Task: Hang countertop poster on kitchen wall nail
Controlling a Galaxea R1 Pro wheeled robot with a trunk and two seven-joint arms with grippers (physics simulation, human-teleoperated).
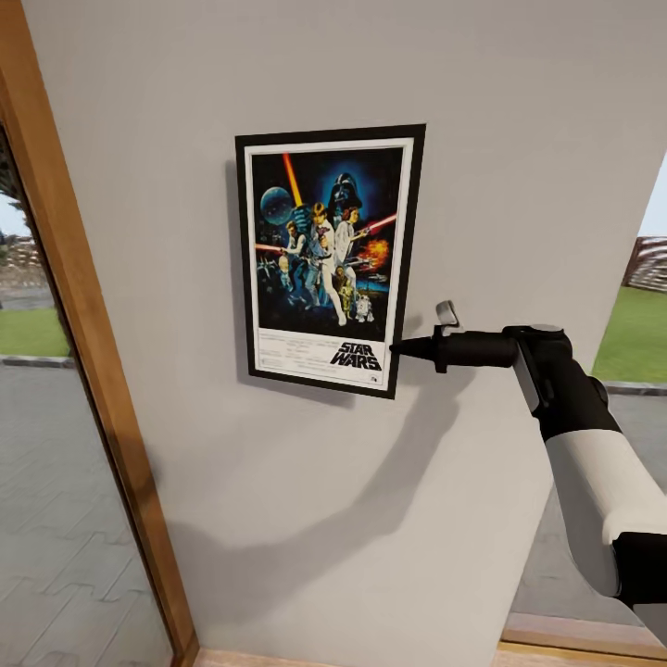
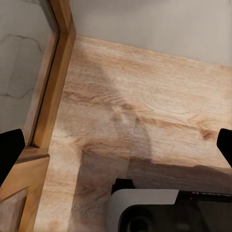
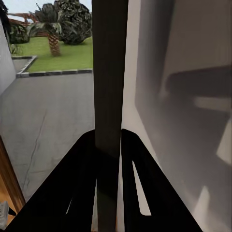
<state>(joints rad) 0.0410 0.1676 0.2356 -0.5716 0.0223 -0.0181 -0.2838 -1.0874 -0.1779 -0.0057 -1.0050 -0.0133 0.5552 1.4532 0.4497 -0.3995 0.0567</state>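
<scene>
The right gripper [image 1: 400, 349] pinches the Star Wars poster [image 1: 326, 259] at its lower right edge; its long axis rises above the fingers, against the wall [image 1: 519, 139]. Left fingers [image 2: 9, 152] spread apart.

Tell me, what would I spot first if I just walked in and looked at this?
You'd spot the upright Star Wars poster with its thin black frame and white border, up against the pale grey wall. Next, the robot's black right gripper pinches the frame's lower right edge, its white and black arm reaching in from the right. On the left, a slanting brown wooden door frame borders a paved yard outside.
</scene>
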